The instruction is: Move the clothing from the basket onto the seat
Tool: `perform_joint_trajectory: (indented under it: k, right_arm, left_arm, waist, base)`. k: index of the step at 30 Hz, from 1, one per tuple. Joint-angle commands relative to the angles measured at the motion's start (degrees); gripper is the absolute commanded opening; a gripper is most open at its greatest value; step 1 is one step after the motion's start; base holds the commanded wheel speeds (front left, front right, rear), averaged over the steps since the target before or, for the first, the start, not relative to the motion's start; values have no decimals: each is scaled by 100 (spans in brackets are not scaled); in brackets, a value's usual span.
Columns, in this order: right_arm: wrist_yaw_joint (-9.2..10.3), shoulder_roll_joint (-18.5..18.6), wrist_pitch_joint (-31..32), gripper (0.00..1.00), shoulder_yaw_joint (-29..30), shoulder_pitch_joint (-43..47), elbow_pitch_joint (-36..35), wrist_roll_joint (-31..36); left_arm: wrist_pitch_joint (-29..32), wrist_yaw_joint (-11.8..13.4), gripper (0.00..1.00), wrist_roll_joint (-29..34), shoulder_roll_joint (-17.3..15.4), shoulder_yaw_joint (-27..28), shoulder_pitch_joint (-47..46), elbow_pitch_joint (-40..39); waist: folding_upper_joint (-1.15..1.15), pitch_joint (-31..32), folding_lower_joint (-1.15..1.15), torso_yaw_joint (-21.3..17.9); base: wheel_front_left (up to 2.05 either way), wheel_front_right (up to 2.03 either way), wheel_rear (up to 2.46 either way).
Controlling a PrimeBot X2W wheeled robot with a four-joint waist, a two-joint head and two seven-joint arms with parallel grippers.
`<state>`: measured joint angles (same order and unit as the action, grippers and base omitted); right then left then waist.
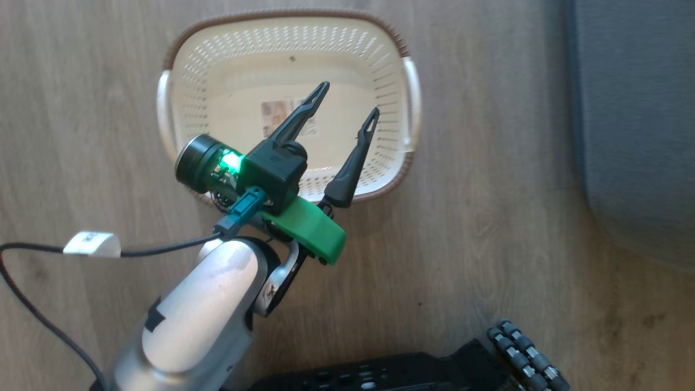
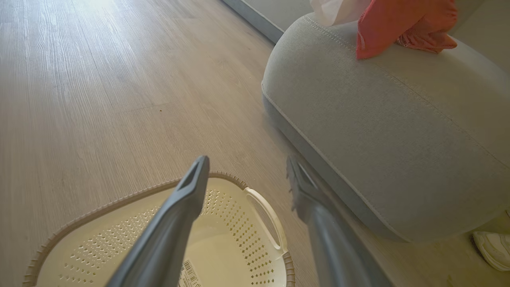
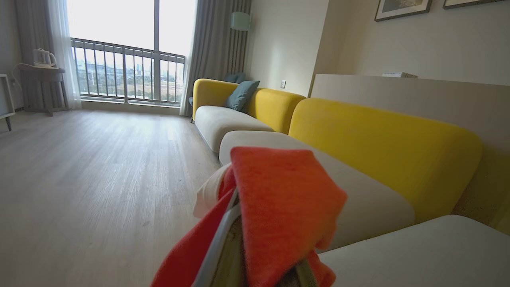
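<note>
Jaws spread, left gripper (image 1: 349,98) hovers over basket (image 1: 244,49) while right gripper (image 3: 255,259), clenching clothing (image 3: 279,191), should release it squarely on seat (image 2: 398,131).

Place: home, living room
Seating: yellow sofa (image 3: 378,151), blue cushion (image 3: 241,95)
Walls: framed pictures (image 3: 402,7) (cropped at top)
Window: balcony railing (image 3: 127,67), curtains (image 3: 211,52)
Floor: wood planks (image 3: 99,171)

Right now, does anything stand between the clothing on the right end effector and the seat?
Nothing visible does. The red clothing drapes over the right end effector, and the grey seat lies just beyond it, its near surface bare. The basket holds no clothing.
</note>
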<state>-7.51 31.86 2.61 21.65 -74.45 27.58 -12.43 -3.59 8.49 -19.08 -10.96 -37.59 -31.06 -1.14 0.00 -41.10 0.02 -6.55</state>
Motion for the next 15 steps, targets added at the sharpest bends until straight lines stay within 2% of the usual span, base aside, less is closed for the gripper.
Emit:
perform_joint_trajectory:
  k: [1,4,8,10,15]
  right_arm:
    - [2,252,67,0,125,-179,-119,113]
    - [2,533,187,0,667,-541,281,563]
    - [2,685,108,0,1512,-448,823,1029]
    - [2,625,-27,0,2017,-247,1104,1274]
    - [2,148,-424,0,3006,-9,1625,1860]
  left_arm:
    - [-25,17,100,39,-34,130,-84,-248]
    - [-69,43,100,19,-23,133,-52,-258]
    - [-66,94,100,20,-72,136,26,-335]
    - [-23,133,100,32,-119,154,49,-397]
    - [195,274,100,141,-235,148,80,-730]
  waist:
    - [0,-255,-2,276]
    - [0,-387,-2,417]
    - [0,-584,-2,506]
    - [0,-713,-2,524]
    - [0,-970,-2,418]
  base:
    - [0,0,0]
    - [0,0,0]
    - [0,0,0]
    - [0,0,0]
    - [0,0,0]
